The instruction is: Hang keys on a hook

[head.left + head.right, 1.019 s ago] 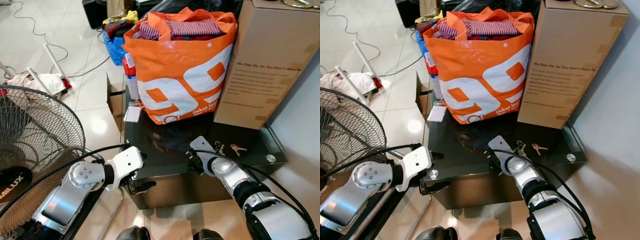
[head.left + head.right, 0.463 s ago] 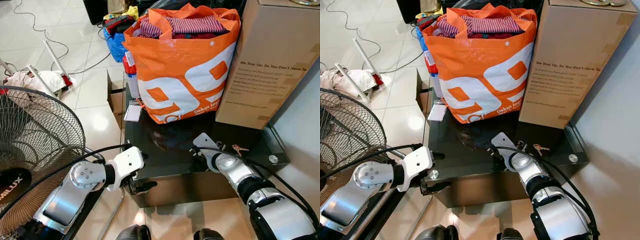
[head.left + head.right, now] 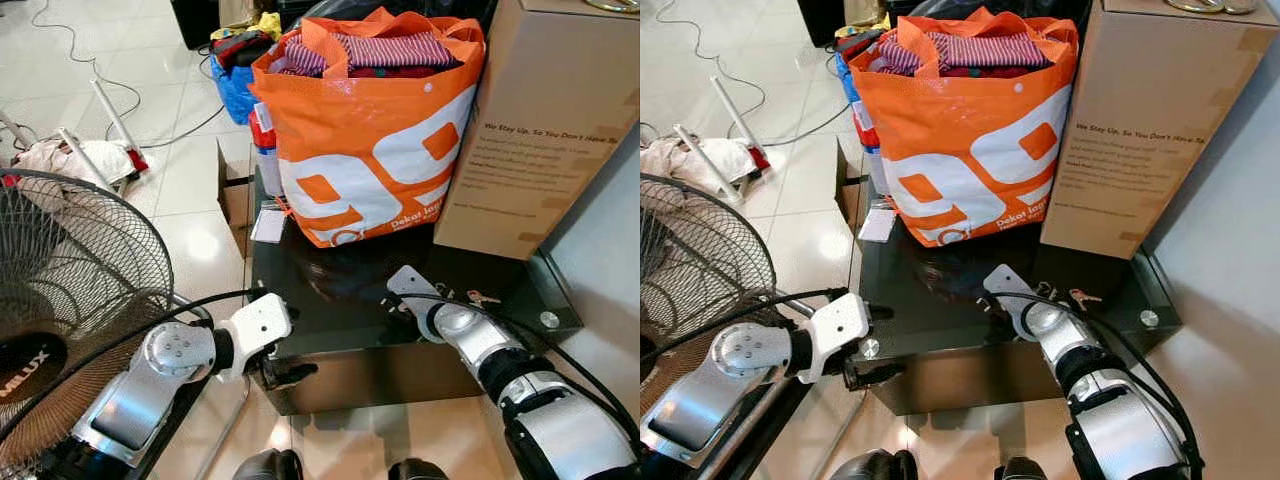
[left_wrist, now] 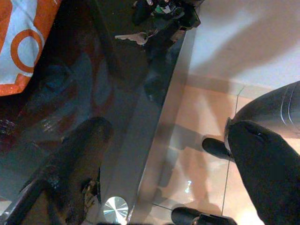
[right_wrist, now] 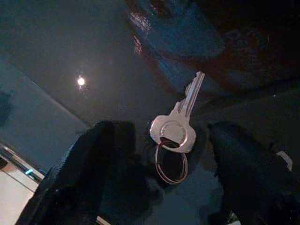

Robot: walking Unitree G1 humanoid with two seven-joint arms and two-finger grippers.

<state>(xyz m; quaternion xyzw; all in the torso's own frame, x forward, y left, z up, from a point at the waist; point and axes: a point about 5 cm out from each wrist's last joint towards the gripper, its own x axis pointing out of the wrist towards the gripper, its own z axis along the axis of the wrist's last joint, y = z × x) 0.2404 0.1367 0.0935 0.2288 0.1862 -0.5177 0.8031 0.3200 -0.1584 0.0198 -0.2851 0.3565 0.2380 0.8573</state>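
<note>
A silver key (image 5: 177,123) on a metal ring (image 5: 171,161) lies flat on the black glass table (image 3: 330,300). My right gripper (image 5: 168,180) is low over the table and open, with one black finger (image 5: 93,173) on each side of the key. In the eye views the right wrist (image 3: 410,285) reaches onto the table, with a small reddish key (image 3: 480,297) just beyond it. My left gripper (image 3: 285,372) hangs open above the table's front edge, holding nothing. The left wrist view catches the key (image 4: 133,37) across the glass.
An orange bag (image 3: 370,130) stuffed with clothes and a tall cardboard box (image 3: 540,130) stand at the back of the table. A standing fan (image 3: 70,290) is close on my left. Cables and a heap of cloth (image 3: 70,160) lie on the tiled floor.
My right gripper has slid a little further along the table onto the keys. The left arm has barely moved. The camera has shifted slightly.
</note>
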